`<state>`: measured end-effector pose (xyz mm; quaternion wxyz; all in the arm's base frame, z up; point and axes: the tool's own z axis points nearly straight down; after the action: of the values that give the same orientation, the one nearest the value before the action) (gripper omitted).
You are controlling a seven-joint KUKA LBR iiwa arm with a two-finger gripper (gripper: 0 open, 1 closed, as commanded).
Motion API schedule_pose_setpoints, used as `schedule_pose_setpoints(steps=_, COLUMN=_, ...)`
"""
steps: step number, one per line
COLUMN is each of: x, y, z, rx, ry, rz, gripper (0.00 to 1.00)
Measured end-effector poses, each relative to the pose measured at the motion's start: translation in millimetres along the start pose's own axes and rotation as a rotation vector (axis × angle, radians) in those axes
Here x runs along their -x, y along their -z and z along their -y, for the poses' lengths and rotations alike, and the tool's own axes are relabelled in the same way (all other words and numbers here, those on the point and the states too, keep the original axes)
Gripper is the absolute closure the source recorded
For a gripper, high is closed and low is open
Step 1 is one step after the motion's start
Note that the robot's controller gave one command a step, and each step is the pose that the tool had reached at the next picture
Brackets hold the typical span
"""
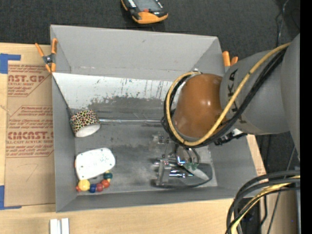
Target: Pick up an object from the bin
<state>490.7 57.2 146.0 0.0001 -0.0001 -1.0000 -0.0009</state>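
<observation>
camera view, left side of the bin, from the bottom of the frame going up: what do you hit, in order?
coloured beads → white oval object → leopard-print roll. The claw is off to the right of that line, so it is not in the order.

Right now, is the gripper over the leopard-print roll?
No, the gripper is low at the right of the bin, while the leopard-print roll lies far off by its left wall.

One leopard-print roll (pixel 84 123); one white oval pad (pixel 94 162); one coloured bead string (pixel 93 184).
</observation>
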Motion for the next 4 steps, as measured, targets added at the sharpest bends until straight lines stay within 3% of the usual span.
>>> schedule_pose_setpoints(steps=1, x=0.0, y=0, z=0, rx=0.000, ry=0.001, rz=0.000, gripper=0.00)
schedule_pose_setpoints(steps=2, x=64.7, y=-13, z=49, rx=-0.001, ry=0.374, rz=0.005, gripper=0.00)
schedule_pose_setpoints(steps=3, x=23.7, y=-36, z=51, rx=0.001, ry=0.062, rz=0.000, gripper=0.00)
schedule_pose_setpoints(steps=4, x=10.1, y=-55, z=65, rx=0.001, ry=0.480, rz=0.003, gripper=0.00)
